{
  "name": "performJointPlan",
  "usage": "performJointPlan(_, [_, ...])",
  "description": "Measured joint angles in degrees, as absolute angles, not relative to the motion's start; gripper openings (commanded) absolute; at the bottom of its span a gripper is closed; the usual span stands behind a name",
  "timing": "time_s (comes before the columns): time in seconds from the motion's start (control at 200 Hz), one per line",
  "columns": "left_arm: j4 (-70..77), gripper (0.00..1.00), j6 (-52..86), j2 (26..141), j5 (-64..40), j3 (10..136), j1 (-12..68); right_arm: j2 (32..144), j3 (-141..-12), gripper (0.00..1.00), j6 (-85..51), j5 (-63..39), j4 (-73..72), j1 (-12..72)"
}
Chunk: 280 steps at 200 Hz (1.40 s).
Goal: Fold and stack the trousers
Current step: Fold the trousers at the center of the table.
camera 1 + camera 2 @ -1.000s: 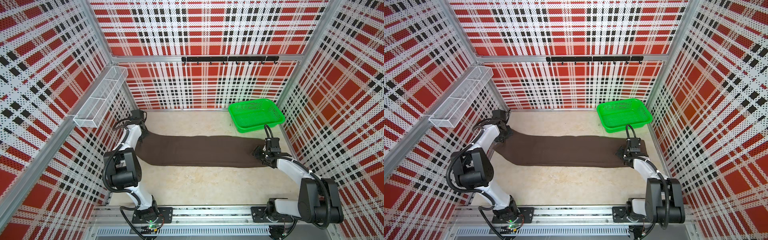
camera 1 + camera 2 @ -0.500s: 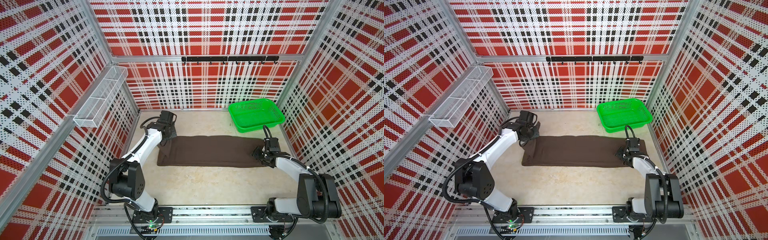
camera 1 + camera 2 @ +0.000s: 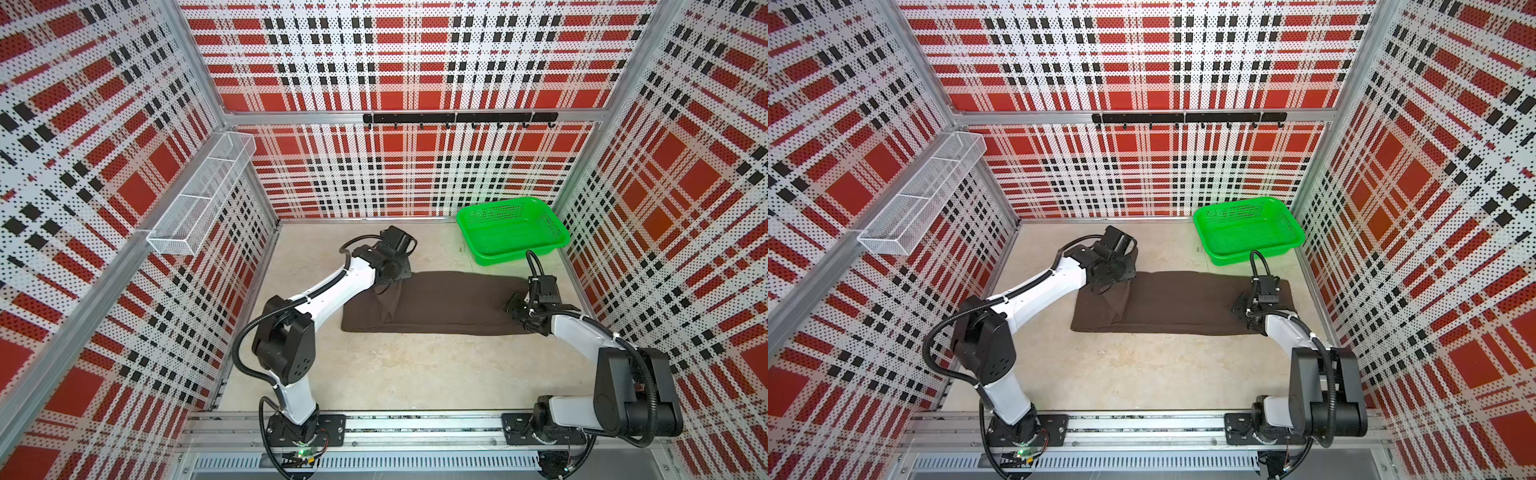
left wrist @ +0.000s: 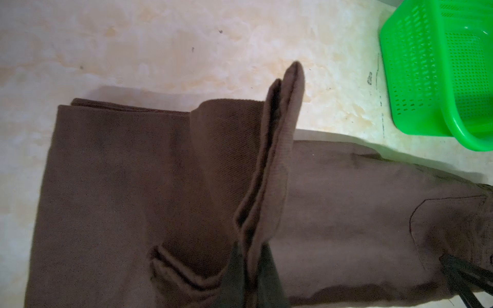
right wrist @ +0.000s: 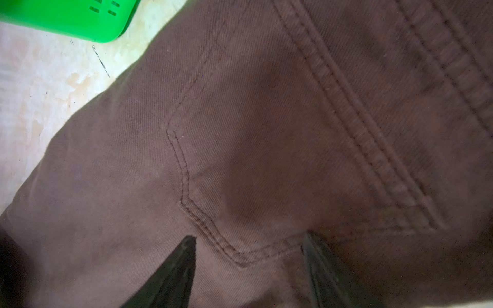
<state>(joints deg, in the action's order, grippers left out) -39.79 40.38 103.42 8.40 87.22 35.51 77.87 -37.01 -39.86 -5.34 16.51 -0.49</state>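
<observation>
The dark brown trousers lie across the middle of the table in both top views, waist end at the right. My left gripper is shut on the leg cuffs, which stand up between its fingers. It holds them raised above the trousers' left part, and the cloth below it is doubled over. My right gripper stands open, its fingertips pressed down on the waist end by a back-pocket seam.
A green basket stands at the back right, just behind the waist end. A white wire shelf hangs on the left wall and a black hook rail on the back wall. Bare table lies in front.
My left gripper has carried the leg cuffs from the far left towards the right, doubling the legs over. The right arm has stayed in place.
</observation>
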Motion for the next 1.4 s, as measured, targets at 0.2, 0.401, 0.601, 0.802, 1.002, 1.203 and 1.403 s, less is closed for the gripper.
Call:
performJointPlan(0.2, [-38.2, 0.0, 43.09, 107.55, 8.45, 88.51, 38.2, 77.45, -37.01, 0.67, -39.83, -5.17, 16.6, -0.49])
performJointPlan(0.401, [-37.08, 0.0, 44.45, 110.32, 8.97, 88.97, 39.29, 77.34, -37.01, 0.67, -39.83, -5.17, 16.6, -0.49])
performJointPlan(0.601, [-35.48, 0.0, 45.23, 113.47, 8.93, 89.36, 40.05, 77.34, -36.99, 0.67, -39.83, -5.17, 16.62, -0.49])
performJointPlan(0.802, [-34.68, 0.0, 45.87, 116.49, 8.73, 90.65, 41.34, 77.34, -36.99, 0.67, -39.81, -5.15, 16.67, -0.49])
performJointPlan(1.002, [-34.46, 0.28, 46.22, 117.05, 7.64, 90.7, 42.76, 77.34, -36.99, 0.67, -39.81, -5.15, 16.69, -0.49])
performJointPlan(1.203, [-33.8, 0.66, 45.54, 116.92, 5.63, 93.65, 44.18, 76.99, -36.99, 0.68, -39.81, -5.17, 16.97, -0.47])
performJointPlan(1.403, [-33.41, 0.81, 43.24, 111.39, 6.57, 95.85, 44.29, 75.72, -38.41, 0.69, -39.77, -4.89, 18.39, 2.13])
